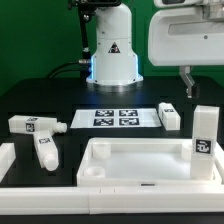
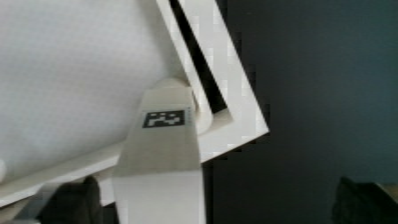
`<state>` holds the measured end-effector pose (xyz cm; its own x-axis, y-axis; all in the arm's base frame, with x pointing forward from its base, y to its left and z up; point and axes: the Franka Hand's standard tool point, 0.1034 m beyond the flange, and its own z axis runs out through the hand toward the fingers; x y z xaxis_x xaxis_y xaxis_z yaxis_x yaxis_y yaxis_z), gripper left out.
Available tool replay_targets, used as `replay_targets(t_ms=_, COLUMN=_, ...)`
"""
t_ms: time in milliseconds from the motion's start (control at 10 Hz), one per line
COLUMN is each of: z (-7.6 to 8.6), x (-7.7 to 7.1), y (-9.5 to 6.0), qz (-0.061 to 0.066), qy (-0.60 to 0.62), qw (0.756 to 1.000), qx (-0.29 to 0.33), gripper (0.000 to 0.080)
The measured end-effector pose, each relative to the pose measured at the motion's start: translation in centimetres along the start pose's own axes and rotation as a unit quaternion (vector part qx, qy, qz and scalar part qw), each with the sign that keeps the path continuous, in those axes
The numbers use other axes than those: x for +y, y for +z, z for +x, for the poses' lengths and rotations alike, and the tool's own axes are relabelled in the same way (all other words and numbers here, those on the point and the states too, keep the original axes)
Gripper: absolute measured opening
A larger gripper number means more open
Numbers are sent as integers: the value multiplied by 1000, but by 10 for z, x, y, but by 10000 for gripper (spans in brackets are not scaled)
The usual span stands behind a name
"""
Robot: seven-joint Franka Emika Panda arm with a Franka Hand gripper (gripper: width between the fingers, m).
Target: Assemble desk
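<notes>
The white rimmed tabletop panel (image 1: 120, 160) lies flat at the front of the table. One white tagged leg (image 1: 204, 135) stands upright at its corner on the exterior view's right. A second leg (image 1: 168, 117) lies just behind the panel. Two more legs (image 1: 35, 126) (image 1: 45, 152) lie at the exterior view's left. My gripper (image 1: 188, 85) hangs open and empty above and behind the upright leg. In the wrist view the gripper (image 2: 222, 205) looks down on the upright leg (image 2: 164, 150) and the panel's rim (image 2: 210, 60). The dark fingertips (image 2: 71, 205) are wide apart.
The marker board (image 1: 115, 117) lies flat behind the panel, in front of the robot base (image 1: 112, 55). A long white border rail (image 1: 15, 165) runs along the front and sides. The white box-shaped body of my gripper hangs at the upper right.
</notes>
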<state>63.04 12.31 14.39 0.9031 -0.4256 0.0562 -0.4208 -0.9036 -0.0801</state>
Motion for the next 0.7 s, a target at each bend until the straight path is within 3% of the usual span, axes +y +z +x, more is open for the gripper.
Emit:
replay_targets(t_ms=300, z=-7, x=-4, y=-6, qz=3, qy=-12, qw=1000, qx=0, gripper=649)
replay_targets(t_ms=600, z=-59, x=9, y=2, qz=-6, qy=-104, qw=994, qx=-21, gripper=649)
replay_targets(t_ms=700, z=-69, x=14, y=8, qz=-11, qy=-149, qw=989, qx=-18, gripper=649)
